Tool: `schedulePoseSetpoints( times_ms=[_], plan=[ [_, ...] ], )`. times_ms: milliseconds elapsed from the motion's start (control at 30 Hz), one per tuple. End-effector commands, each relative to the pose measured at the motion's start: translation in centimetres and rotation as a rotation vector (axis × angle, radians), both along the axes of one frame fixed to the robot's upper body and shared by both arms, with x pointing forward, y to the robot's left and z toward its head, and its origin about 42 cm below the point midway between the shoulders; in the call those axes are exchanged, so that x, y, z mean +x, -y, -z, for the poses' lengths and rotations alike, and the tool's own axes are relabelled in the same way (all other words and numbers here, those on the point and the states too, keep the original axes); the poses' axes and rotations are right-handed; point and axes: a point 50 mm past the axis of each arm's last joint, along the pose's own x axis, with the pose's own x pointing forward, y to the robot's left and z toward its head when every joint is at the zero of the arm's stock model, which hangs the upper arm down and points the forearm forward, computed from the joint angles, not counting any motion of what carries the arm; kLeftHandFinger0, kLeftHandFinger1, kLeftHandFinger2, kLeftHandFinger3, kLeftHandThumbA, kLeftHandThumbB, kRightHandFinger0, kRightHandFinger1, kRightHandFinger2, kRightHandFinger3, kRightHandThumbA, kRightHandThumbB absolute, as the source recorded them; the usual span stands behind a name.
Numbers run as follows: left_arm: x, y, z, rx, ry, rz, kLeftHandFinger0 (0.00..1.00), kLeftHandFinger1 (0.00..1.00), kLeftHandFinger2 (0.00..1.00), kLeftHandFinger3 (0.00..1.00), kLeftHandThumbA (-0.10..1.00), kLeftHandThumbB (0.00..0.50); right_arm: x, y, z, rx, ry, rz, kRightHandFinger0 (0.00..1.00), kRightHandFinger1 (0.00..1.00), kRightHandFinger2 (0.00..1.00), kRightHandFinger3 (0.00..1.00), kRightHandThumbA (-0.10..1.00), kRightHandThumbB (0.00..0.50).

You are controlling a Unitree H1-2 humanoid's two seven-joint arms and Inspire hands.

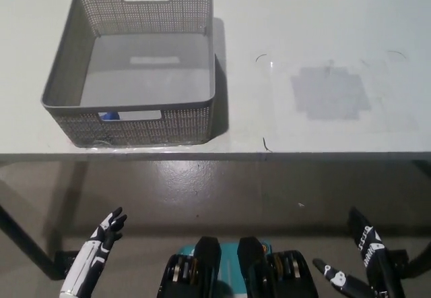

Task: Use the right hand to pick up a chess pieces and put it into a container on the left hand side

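Grey mesh basket (131, 62) sits on the table's (323, 15) left side, close to the near edge, and through the handle slot in its near wall I see a small blue thing (109, 116) lying inside against that wall; I take it to be a chess piece, though it is too hidden to be sure. No other piece shows anywhere on the table, only a darker grey patch (330, 92) toward the right side. So I judge the placing step is done for that piece and I am between cycles: my right hand (363, 271) hangs low below the table's near edge, at the bottom right of the view, holding nothing, its fingers spread apart and pointing upward. My left hand (104, 234) rests low at the bottom left, also below the near edge, fingers loosely apart and empty. For a next move I would need a piece to reach for; with none in view on the table, the call is to wait or look for one, then raise the right arm over the near edge, close around the piece and carry it leftward across to the basket's open top.
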Motion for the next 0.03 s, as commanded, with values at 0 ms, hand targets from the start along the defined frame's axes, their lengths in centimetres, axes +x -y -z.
schedulePoseSetpoints(
  times_ms=[0],
  plan=[
    [0.33, -0.08, -0.81, -0.010, 0.061, -0.017, 1.00, 1.00, 1.00, 1.00, 1.00, 0.432, 0.87, -0.01, -1.10, 0.016, 0.077, -0.013, 1.00, 1.00, 1.00, 1.00, 0.90, 0.287]
  ],
)
